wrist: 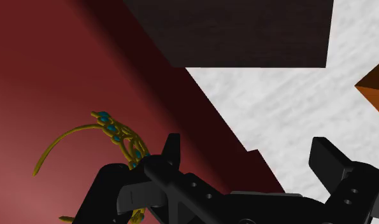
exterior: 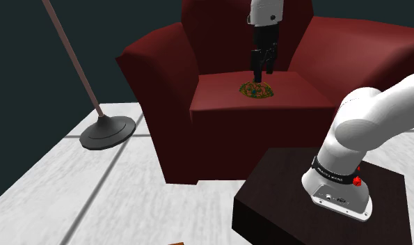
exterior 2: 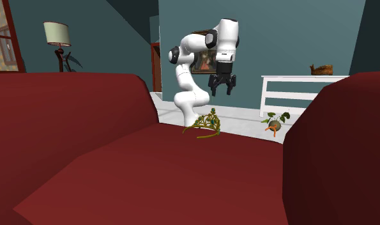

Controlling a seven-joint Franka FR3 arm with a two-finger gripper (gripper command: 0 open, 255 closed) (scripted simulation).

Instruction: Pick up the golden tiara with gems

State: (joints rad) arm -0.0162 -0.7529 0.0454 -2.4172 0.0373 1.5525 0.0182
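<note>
The golden tiara (exterior: 257, 90) with blue-green gems lies on the seat of a dark red armchair (exterior: 163, 62), near the seat's front edge. My black gripper (exterior: 262, 69) hangs a short way above it, open and holding nothing. From inside the chair, the second exterior view shows the tiara (exterior 2: 206, 124) at the seat edge and the gripper (exterior 2: 222, 86) above it, fingers apart. In the wrist view the tiara (wrist: 111, 137) lies on the red seat just outside one finger; the gripper (wrist: 248, 159) is open over the seat's edge and the floor.
The armchair's arms (exterior 2: 335, 147) rise on both sides of the seat. A floor lamp's base (exterior: 106, 132) stands on the pale floor to the shoulder view's left. My dark stand (exterior: 282, 209) sits before the chair. A white sideboard (exterior 2: 303, 93) and a small plant (exterior 2: 274, 124) are behind the arm.
</note>
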